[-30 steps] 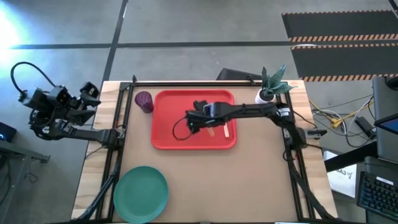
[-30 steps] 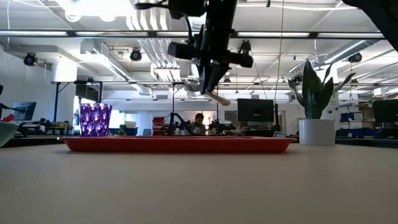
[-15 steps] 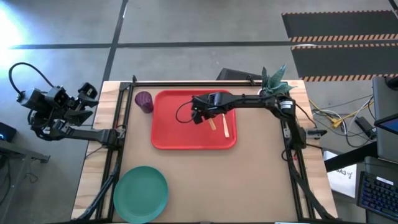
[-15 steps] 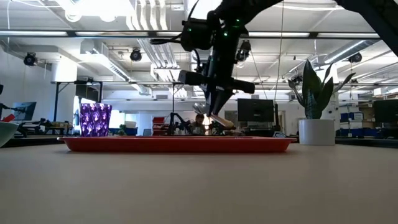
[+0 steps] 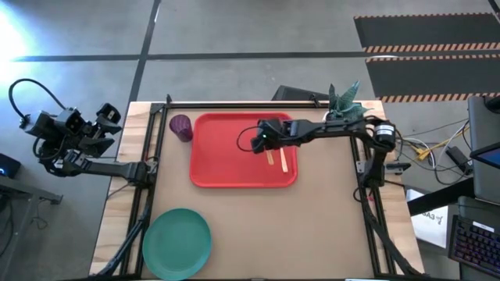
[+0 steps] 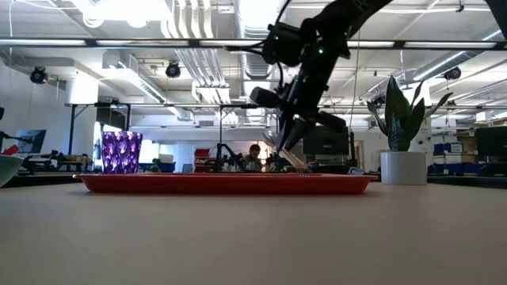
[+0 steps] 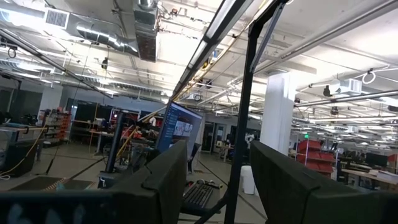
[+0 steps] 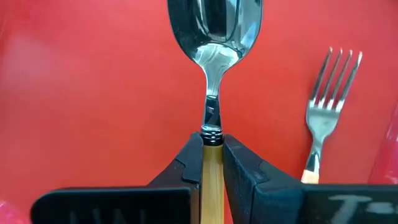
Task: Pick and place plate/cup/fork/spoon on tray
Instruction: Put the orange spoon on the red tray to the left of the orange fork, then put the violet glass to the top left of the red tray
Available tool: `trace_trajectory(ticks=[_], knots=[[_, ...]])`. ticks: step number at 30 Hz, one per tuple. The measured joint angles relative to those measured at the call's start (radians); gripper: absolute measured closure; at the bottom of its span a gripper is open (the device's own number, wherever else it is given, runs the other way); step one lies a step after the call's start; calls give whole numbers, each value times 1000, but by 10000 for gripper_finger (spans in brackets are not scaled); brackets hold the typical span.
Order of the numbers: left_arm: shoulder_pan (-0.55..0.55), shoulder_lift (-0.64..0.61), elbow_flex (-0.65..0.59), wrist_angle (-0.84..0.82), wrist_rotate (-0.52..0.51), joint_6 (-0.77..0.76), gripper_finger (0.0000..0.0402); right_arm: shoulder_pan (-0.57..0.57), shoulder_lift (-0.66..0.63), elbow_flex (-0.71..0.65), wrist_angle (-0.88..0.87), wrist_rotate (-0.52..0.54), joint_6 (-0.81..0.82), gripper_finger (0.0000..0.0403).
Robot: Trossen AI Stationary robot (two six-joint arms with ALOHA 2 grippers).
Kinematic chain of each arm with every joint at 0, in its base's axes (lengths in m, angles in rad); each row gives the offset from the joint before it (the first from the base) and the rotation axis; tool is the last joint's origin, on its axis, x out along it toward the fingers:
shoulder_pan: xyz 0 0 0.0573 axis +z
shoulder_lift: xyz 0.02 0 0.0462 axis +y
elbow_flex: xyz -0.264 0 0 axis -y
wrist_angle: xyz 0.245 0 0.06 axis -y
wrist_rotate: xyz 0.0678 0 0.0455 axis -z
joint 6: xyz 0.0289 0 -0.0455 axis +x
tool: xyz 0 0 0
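Spoon [image 8: 215, 37]: I am holding it by the orange-tan handle, bowl pointing straight ahead of my fingers [image 8: 242, 171]; its long axis is running in line with my reach, and in the low view it is hanging tilted just above the tray floor.
Right gripper [image 5: 268, 146]: I am clamping my fingers narrowly on the spoon's handle, just behind the metal collar; in the high view I am working right of centre in the frame, over the tray's right half.
Fork [image 5: 283, 159]: it is lying flat on the tray, just beside the spoon and roughly parallel to it, tines pointing the same way in my wrist view.
Tray [image 5: 215, 152]: it is sitting in the upper middle of the high view, directly beneath my load.
Key relation: the tray floor is lying straight below the spoon, so I judge the coming move to be a short descent and release, keeping the spoon off the fork.
Cup [image 5: 181, 126]: it is standing off the tray, just beside its upper-left corner.
Plate [image 5: 176, 240]: it is waiting at the lower left of the high view, well apart from the tray and nearer my left arm.
Left gripper [image 5: 109, 117]: it is parked off the table's left edge, fingers spread apart and holding nothing.
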Motion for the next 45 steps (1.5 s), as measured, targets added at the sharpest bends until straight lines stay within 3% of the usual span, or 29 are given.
trace_trajectory(ticks=[6,26,35,45], knots=[[0,0,0,1,0,0,242,0,-9,-79,3,-1,75,379],[0,0,0,1,0,1,242,0,-7,-119,31,-51,108,379],[0,0,0,1,0,1,242,0,-6,-219,209,-73,127,388],[0,0,0,1,-1,0,242,-1,-5,-228,207,-86,117,399]])
